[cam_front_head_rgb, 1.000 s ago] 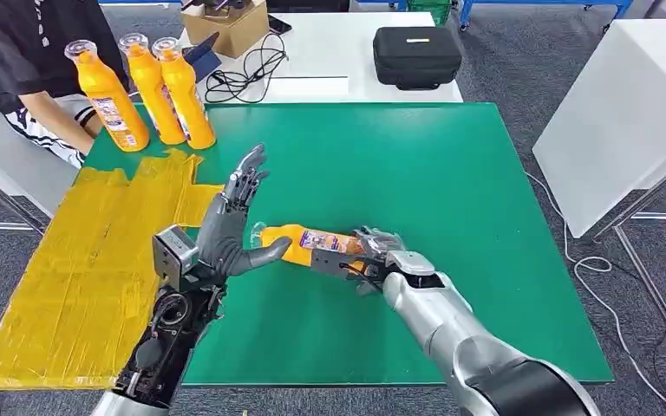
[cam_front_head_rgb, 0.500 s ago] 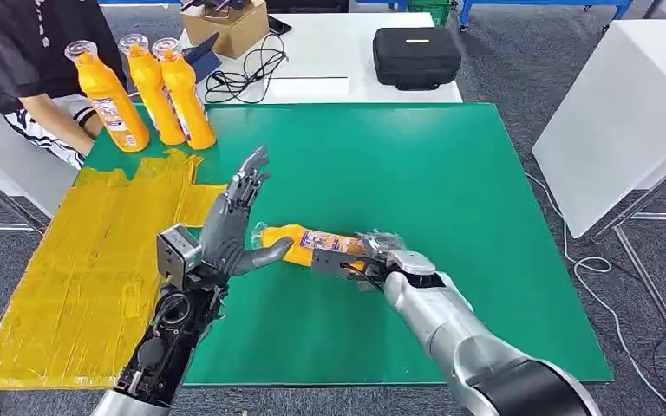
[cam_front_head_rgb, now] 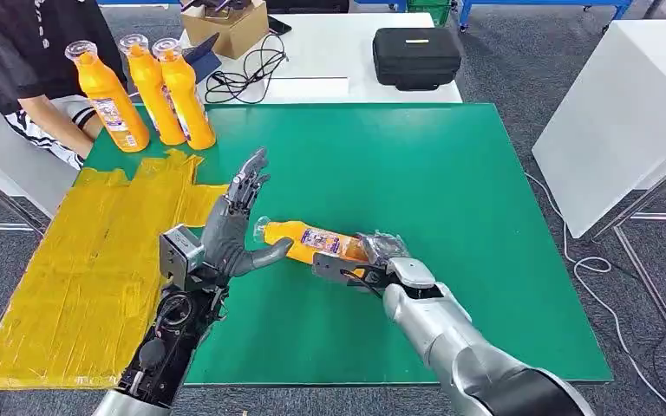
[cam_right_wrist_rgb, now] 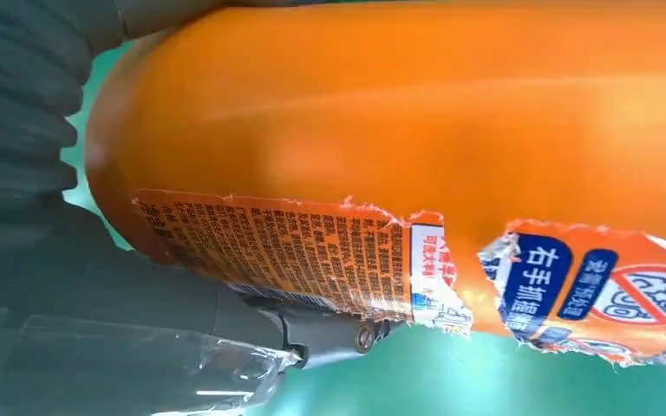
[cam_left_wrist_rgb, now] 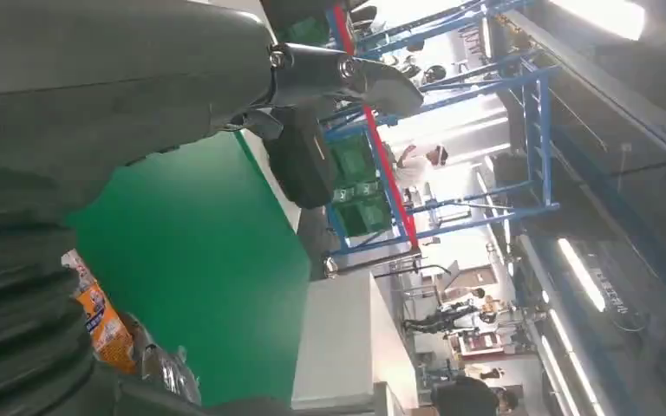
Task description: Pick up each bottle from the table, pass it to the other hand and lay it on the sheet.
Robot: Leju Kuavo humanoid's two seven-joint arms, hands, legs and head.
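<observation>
Orange bottle (cam_front_head_rgb: 312,242) gripped by right hand (cam_front_head_rgb: 373,258) | left hand (cam_front_head_rgb: 236,227) spread, empty | close left around neck before right releases

Bottle (cam_front_head_rgb: 308,242) between hands, sheet (cam_front_head_rgb: 95,260) left

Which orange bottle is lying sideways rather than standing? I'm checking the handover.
The bottle held in the right hand, near the open left hand. The three bottles at the table's far left corner stand upright.
</observation>
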